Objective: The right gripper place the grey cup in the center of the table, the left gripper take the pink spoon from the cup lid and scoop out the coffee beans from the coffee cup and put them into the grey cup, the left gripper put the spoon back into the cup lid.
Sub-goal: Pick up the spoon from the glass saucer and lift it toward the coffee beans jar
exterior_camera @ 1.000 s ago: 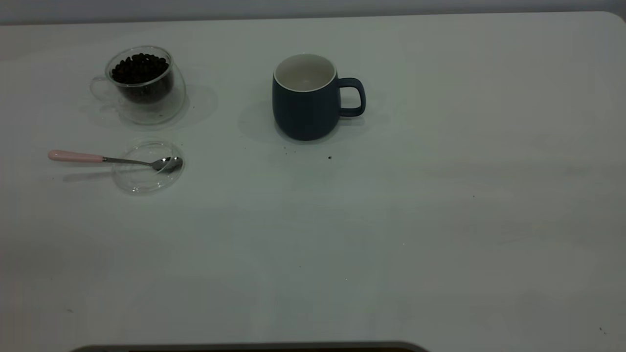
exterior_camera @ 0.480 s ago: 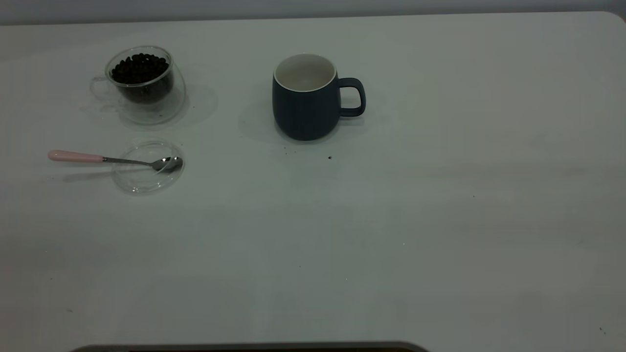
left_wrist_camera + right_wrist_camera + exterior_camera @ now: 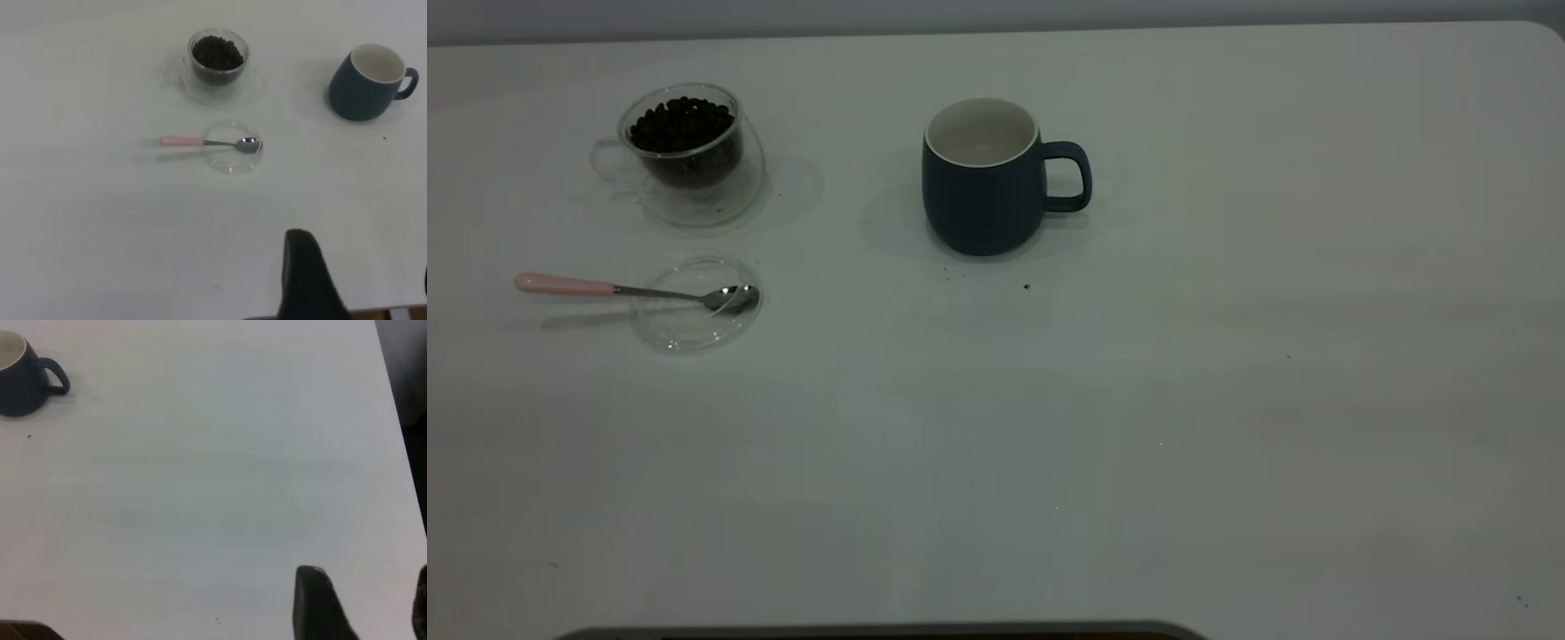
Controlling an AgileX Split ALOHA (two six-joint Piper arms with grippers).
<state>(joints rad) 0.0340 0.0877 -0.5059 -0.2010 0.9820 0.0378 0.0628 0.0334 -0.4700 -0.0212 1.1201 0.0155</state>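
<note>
The grey cup (image 3: 983, 178) stands upright at the table's far middle, empty, handle to the right; it also shows in the left wrist view (image 3: 368, 83) and the right wrist view (image 3: 23, 377). The coffee cup (image 3: 685, 151) with coffee beans (image 3: 680, 124) stands at the far left. In front of it, the pink spoon (image 3: 569, 285) lies with its bowl in the cup lid (image 3: 694, 311) and its handle pointing left. My left gripper (image 3: 363, 280) is open and empty, well back from the spoon (image 3: 200, 141). My right gripper (image 3: 369, 603) is open and empty, far from the cup. Neither gripper shows in the exterior view.
The white table (image 3: 1227, 400) has a few dark specks (image 3: 1026, 286) in front of the grey cup. Its right edge shows in the right wrist view (image 3: 400, 440). A dark curved edge (image 3: 871, 631) runs along the near side.
</note>
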